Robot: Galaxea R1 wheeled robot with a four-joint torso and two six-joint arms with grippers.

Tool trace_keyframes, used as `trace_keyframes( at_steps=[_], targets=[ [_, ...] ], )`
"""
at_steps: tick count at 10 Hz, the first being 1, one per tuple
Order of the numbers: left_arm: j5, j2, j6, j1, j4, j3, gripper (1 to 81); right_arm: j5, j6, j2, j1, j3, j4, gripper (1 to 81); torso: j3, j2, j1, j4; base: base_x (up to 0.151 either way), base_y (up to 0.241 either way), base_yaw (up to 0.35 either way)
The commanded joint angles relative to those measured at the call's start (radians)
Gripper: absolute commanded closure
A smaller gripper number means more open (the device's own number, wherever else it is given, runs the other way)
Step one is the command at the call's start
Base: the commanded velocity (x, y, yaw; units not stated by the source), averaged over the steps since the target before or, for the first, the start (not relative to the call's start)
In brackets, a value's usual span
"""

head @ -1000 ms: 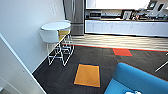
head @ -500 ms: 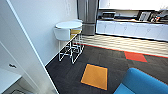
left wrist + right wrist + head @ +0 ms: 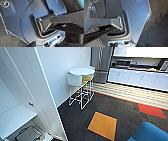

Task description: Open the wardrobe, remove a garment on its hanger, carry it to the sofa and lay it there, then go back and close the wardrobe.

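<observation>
Driving leg, prob. back toward wardrobe (image 3: 37,97) to close it: its white door stands open at near left, sofa (image 3: 150,133) corner at lower right, stools (image 3: 81,84) by wall ahead; both grippers open; next needs lining up w/ door.

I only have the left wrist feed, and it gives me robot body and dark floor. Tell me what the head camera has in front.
Observer: A round white table with wire-legged stools stands ahead, against the white wall.
Operator: Report the sofa.
Observer: The blue sofa sits at the lower right corner of the head view, cut off by the frame.
Operator: Describe the floor between them.
Observer: It is dark carpet with one orange tile set into it, left of the sofa.
</observation>
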Motion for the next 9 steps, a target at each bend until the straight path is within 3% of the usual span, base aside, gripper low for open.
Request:
trace_keyframes(
  at_steps=[1,9],
  targets=[
    [0.039,0.002,0.003,-0.015,0.009,0.005,1.0,-0.067,-0.002,0.001,0.009,0.001,-0.003,1.0,0.000,0.000,0.000,0.000,0.000,0.000,0.327],
    [0.042,0.007,0.006,-0.007,0.017,0.005,1.0,-0.065,-0.013,0.001,0.015,0.004,-0.003,1.0,0.000,0.000,0.000,0.000,0.000,0.000,0.326]
  ],
)
